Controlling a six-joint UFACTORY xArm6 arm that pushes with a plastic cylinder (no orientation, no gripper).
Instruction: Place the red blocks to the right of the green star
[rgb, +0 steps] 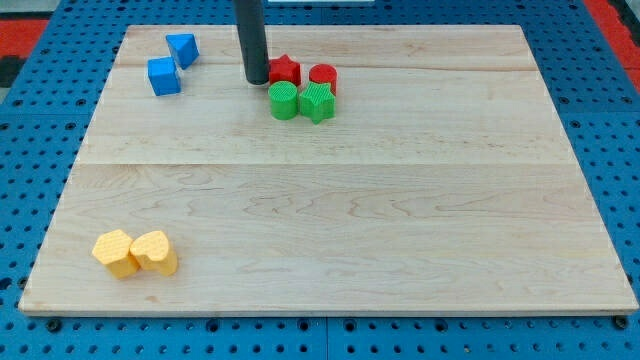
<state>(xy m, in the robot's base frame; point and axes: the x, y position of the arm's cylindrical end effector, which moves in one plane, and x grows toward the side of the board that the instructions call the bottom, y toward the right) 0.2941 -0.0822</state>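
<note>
A red star block (286, 70) and a red cylinder (323, 77) sit near the view's top centre of the wooden board (330, 200). Just below them are a green cylinder (284, 101) and a green star block (317, 102), side by side and touching. The red cylinder is directly above the green star, the red star above the green cylinder. My tip (256, 80) is down on the board right beside the left of the red star, touching or nearly touching it.
Two blue blocks (182, 48) (163, 76) lie at the view's top left. Two yellow blocks (115, 252) (155, 251) lie touching at the bottom left. A blue pegboard (40, 150) surrounds the board.
</note>
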